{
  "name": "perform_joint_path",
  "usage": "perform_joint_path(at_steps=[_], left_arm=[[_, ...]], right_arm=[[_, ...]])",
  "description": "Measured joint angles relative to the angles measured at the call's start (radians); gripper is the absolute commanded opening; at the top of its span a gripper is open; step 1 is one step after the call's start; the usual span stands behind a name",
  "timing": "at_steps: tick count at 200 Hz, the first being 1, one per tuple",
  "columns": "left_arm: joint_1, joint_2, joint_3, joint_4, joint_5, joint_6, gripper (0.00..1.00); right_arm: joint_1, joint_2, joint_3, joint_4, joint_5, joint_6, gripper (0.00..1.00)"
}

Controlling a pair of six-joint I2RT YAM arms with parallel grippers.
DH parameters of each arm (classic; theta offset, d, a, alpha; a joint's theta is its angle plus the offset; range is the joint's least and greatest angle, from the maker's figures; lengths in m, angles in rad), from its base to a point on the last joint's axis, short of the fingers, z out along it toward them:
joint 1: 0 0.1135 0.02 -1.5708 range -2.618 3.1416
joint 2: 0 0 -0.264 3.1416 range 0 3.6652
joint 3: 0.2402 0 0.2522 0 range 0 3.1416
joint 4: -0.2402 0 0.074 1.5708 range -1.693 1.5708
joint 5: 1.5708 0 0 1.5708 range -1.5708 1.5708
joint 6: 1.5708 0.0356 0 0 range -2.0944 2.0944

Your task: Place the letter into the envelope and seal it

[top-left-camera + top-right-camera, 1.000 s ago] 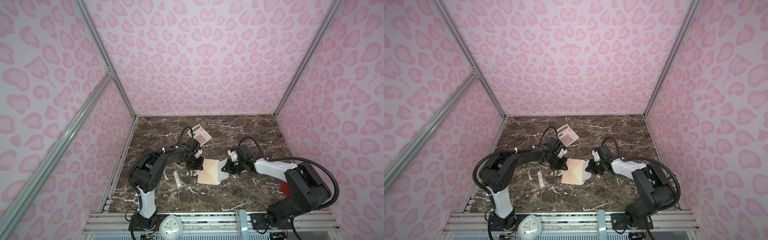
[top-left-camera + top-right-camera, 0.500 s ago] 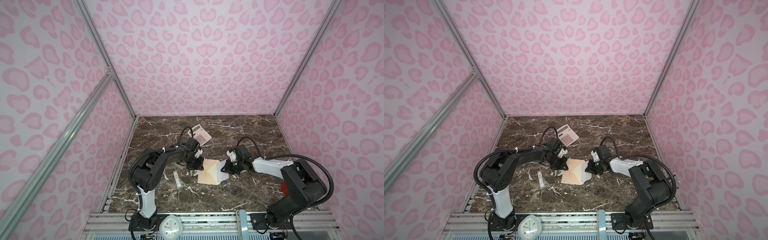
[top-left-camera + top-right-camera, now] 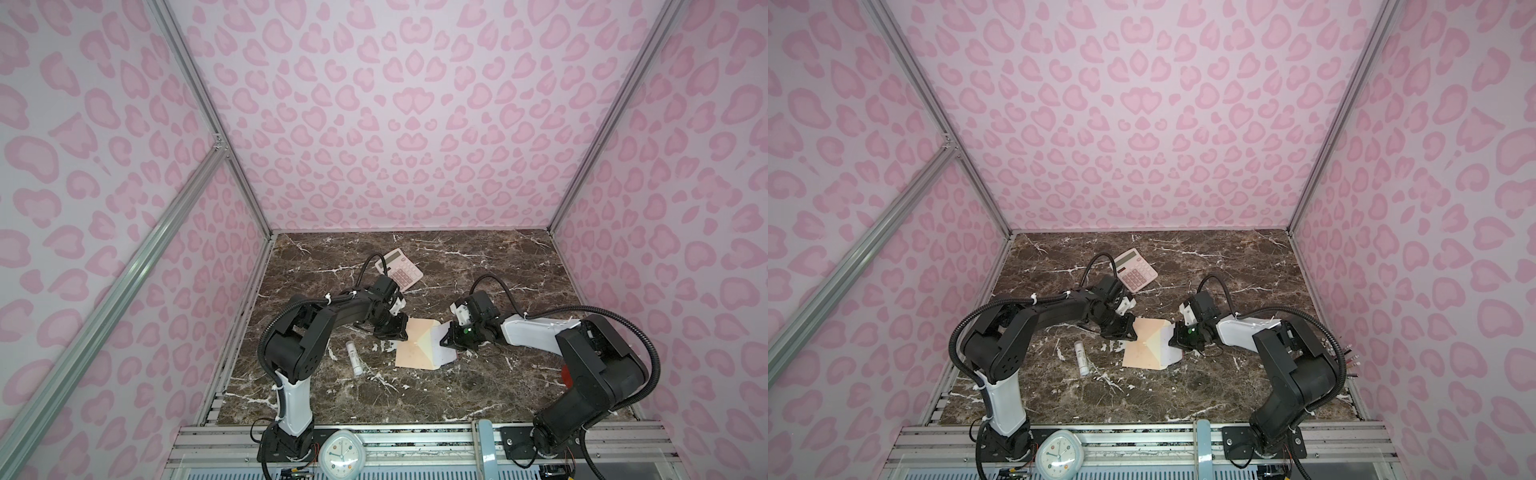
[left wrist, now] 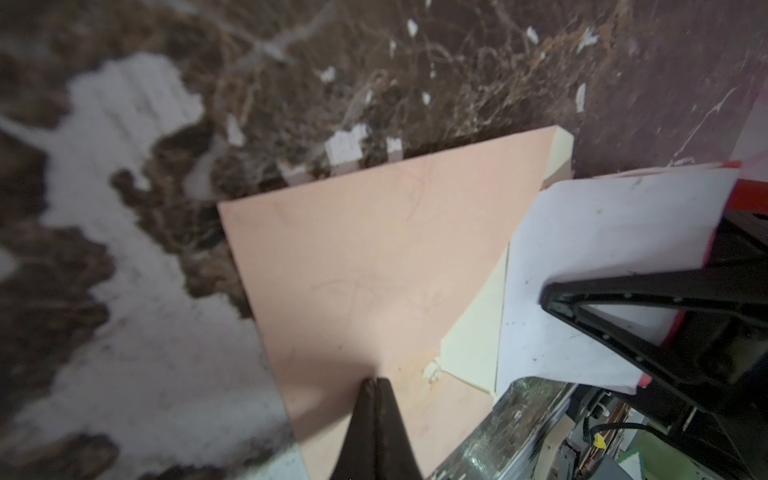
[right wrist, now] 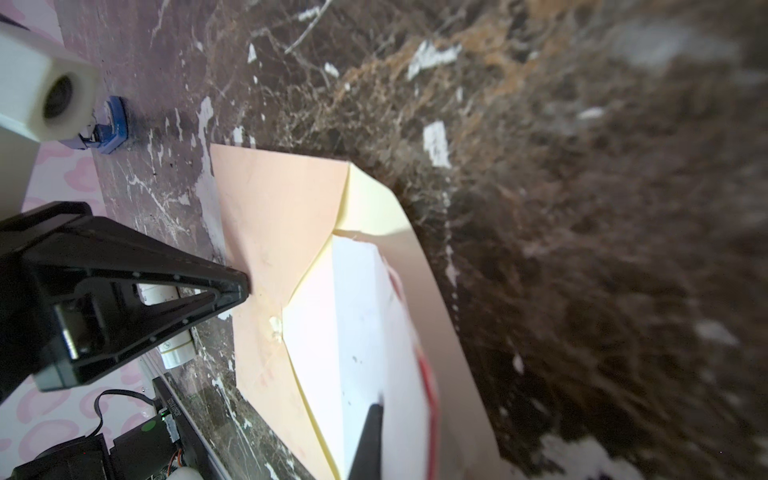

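A small white tube (image 3: 353,358) is noted lying on the marble table (image 3: 478,386), left of everything else and untouched. Next, the left gripper (image 3: 400,329) is recorded with its jaws pressed together on nothing; in the left wrist view its tips (image 4: 376,380) are set down on the peach face of the envelope (image 3: 415,349) near its left edge, which is judged to pin it flat. The envelope lies on the table between the two arms, with its mouth turned to the right and its flap folded open on that side. The letter (image 3: 444,353) is seen with its leading part tucked under the pocket's cream-edged lip (image 5: 316,266). Its red-edged trailing part sticks out to the right over the flap. The right gripper (image 3: 446,337) is clamped on that trailing edge, so the right arm is the nearer one. The letter's line of travel runs from the right gripper leftward, toward the pinning tips. Insertion is judged partial and sealing not yet begun.
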Motion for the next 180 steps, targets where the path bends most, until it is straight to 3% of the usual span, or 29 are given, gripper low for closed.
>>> perform_joint_path(at_steps=[180], left_arm=[[0.006, 0.030, 0.032, -0.022, 0.040, 0.019, 0.04]], right_arm=[[0.038, 0.062, 0.026, 0.090, 0.010, 0.027, 0.01]])
